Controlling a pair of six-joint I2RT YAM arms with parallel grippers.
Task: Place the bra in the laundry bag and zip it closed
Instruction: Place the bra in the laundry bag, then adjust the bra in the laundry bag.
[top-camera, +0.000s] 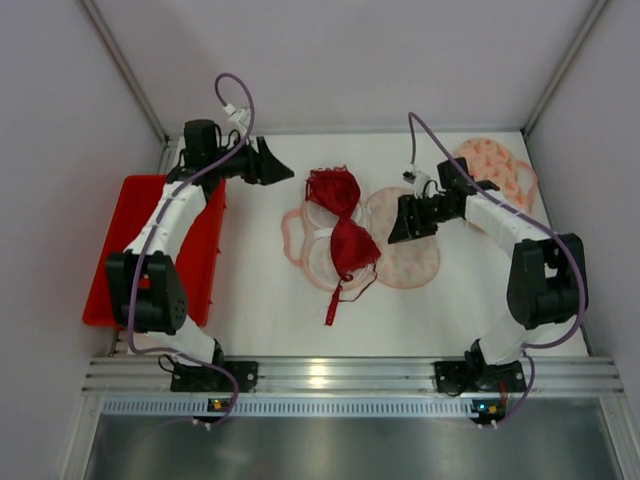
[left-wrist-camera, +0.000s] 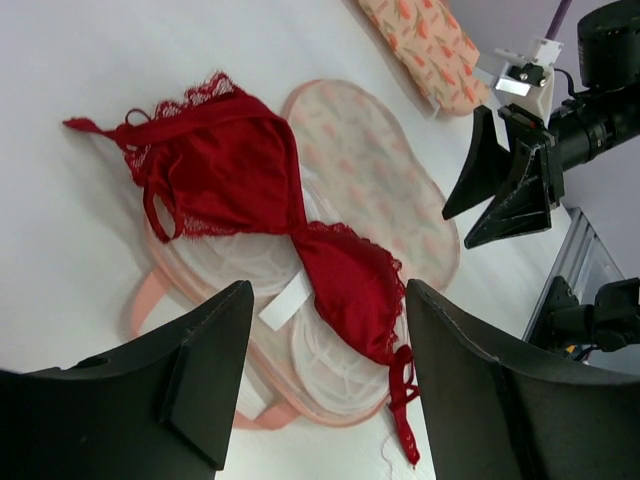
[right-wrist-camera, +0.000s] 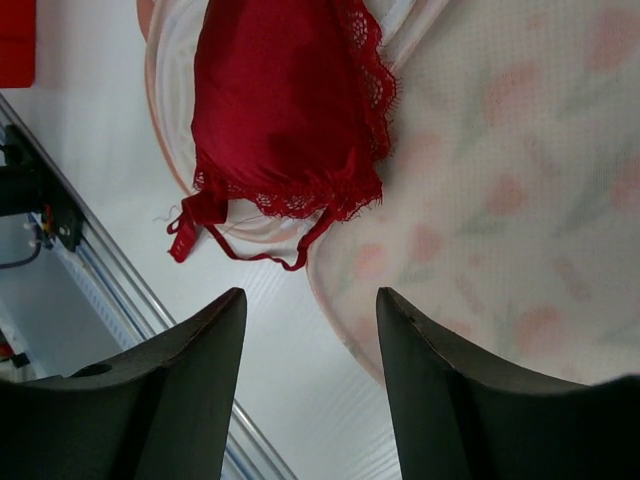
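A red lace bra (top-camera: 340, 225) lies across the open, pink-rimmed mesh laundry bag (top-camera: 400, 250) in the middle of the white table. One red strap trails off toward the near edge. In the left wrist view the bra (left-wrist-camera: 250, 190) rests on the bag (left-wrist-camera: 380, 170). In the right wrist view the bra (right-wrist-camera: 280, 110) lies beside the bag's patterned lid (right-wrist-camera: 500, 200). My left gripper (top-camera: 285, 170) is open and empty, left of the bra. My right gripper (top-camera: 400, 225) is open and empty, over the bag's right half.
A red tray (top-camera: 120, 250) stands at the table's left edge under the left arm. A second pink patterned bag (top-camera: 500, 170) lies at the back right behind the right arm. An aluminium rail (top-camera: 350, 375) runs along the near edge.
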